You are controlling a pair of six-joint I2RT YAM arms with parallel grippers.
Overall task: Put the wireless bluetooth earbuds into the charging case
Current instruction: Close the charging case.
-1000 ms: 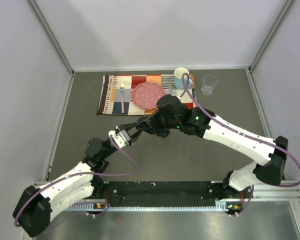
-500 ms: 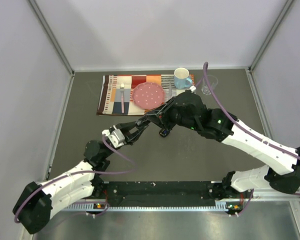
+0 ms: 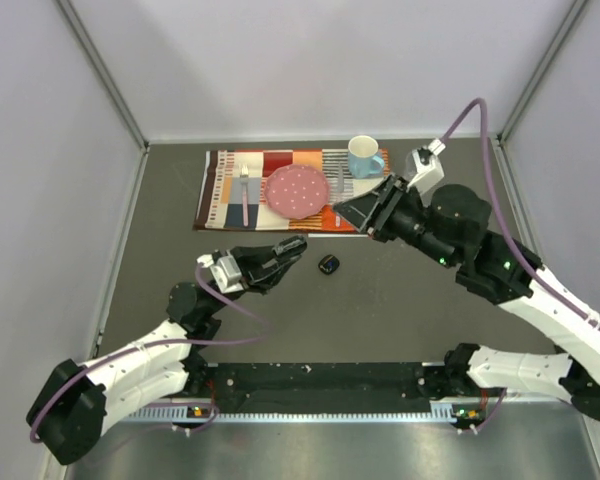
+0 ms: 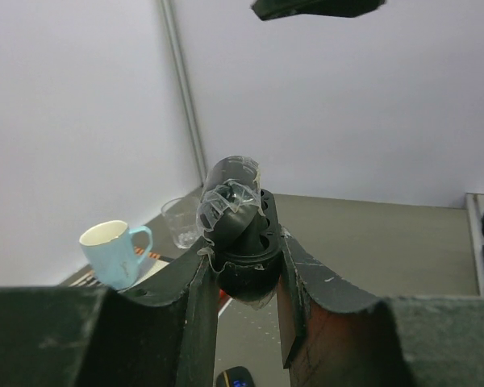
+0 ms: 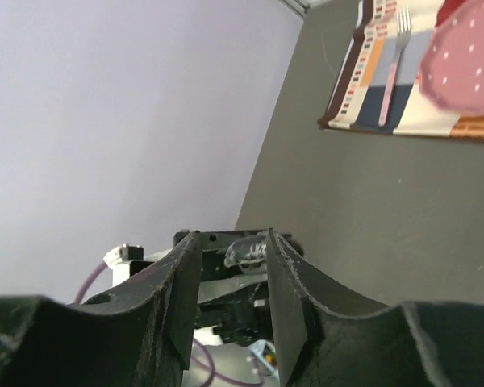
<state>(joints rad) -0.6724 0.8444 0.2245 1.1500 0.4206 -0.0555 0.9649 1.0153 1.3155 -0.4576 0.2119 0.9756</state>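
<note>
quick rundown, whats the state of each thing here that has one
left gripper: shut on the charging case
charging case: held off the table, lid looks flipped open
right gripper: open, holding nothing
small black object: lying loose on the table, neither gripper touching it
mug: upright
glass: upright
plate: flat on the placemat, bare
fork: lying flat on the placemat

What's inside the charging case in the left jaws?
The charging case, clamped in the left gripper's jaws, has its lid open. Dark wells show at the top; whether anything sits in them cannot be seen.
</note>
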